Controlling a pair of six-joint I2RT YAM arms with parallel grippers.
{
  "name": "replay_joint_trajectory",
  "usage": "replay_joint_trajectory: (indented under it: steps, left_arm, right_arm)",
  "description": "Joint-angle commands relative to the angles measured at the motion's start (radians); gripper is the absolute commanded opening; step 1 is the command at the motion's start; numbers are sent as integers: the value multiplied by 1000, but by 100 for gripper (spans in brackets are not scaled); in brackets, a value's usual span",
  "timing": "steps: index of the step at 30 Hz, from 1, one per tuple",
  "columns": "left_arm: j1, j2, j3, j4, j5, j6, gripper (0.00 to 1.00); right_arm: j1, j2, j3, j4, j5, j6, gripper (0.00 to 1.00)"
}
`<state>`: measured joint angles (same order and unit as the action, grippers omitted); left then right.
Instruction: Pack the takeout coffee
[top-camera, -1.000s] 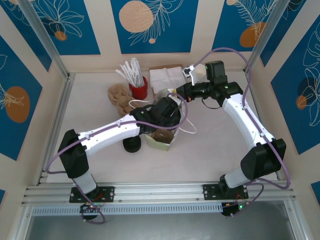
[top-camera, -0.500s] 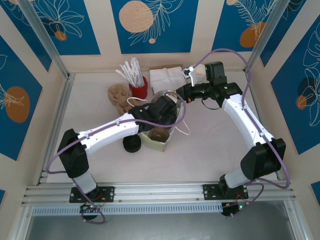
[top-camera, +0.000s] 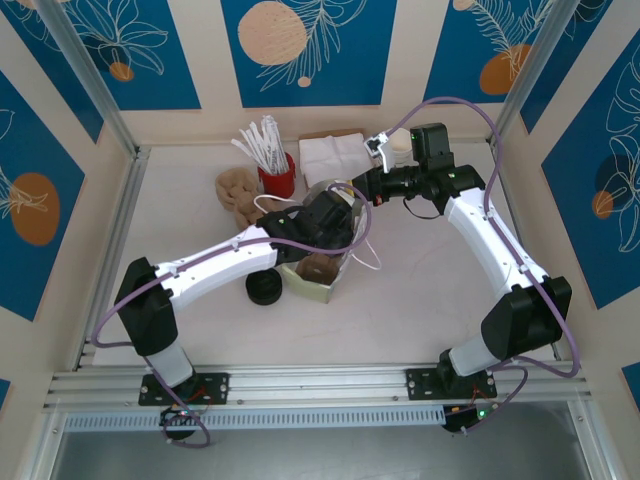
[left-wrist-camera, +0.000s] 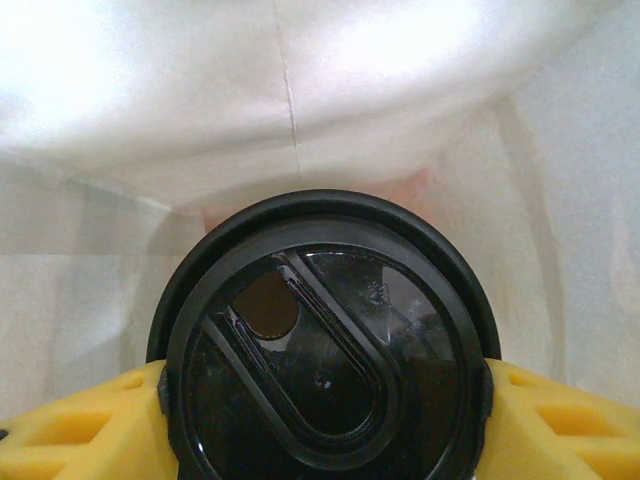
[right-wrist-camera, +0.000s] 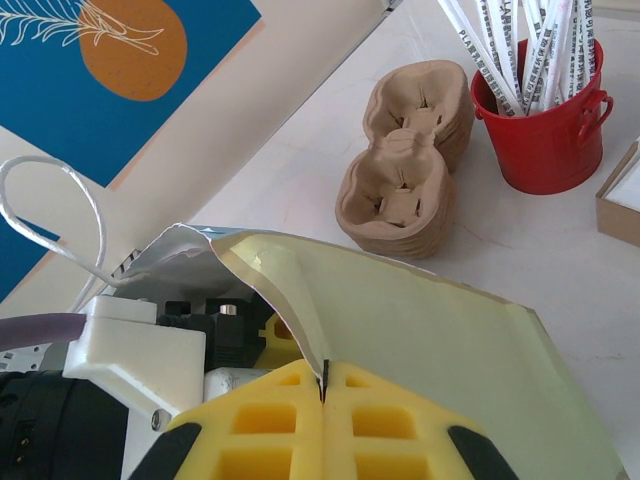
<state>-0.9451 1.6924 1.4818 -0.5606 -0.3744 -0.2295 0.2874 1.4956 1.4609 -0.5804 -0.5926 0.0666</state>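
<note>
Currently, operator, your left gripper (left-wrist-camera: 324, 415) holds the takeout coffee (left-wrist-camera: 322, 340) by its sides. One yellow finger (left-wrist-camera: 70, 430) presses at each flank just beneath the black lid, and the jaws stand part-spread to the cup's width. You see the lid from straight above, with its sip hole up and left of centre. The cup body is hidden under the lid. The pale, glossy lining of the bag (right-wrist-camera: 430, 330) surrounds the lid on the far side and both flanks, so the coffee sits within the bag's mouth. Whether it rests on the bottom cannot be told.

Your right gripper (right-wrist-camera: 322, 388) is closed flat on the bag's upper rim, its pads meeting with only the thin wall between them. The bag is pale yellow-green outside and silvery inside, and it stands near the middle of the table (top-camera: 430, 290).

From overhead, the left wrist covers the bag's opening and hides the cup. A stack of black lids (top-camera: 263, 290) lies just beside the bag on its left. Beyond the bag stands a red bucket (right-wrist-camera: 545, 140) of wrapped straws. Beside it is a pile of pulp cup carriers (right-wrist-camera: 410, 170). Both are apart from the bag.
</note>
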Motion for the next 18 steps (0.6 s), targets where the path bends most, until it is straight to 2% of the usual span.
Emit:
replay_joint_trajectory:
  steps: [1,18]
  left_arm:
    - [23,22,0,70,-1,-18,65]
    - [56,90,37,33,8,-41,65]
  right_arm:
    - [10,-19,-14,-18,-75,-8,0]
    - [-2,52,8,2,-113,1,0]
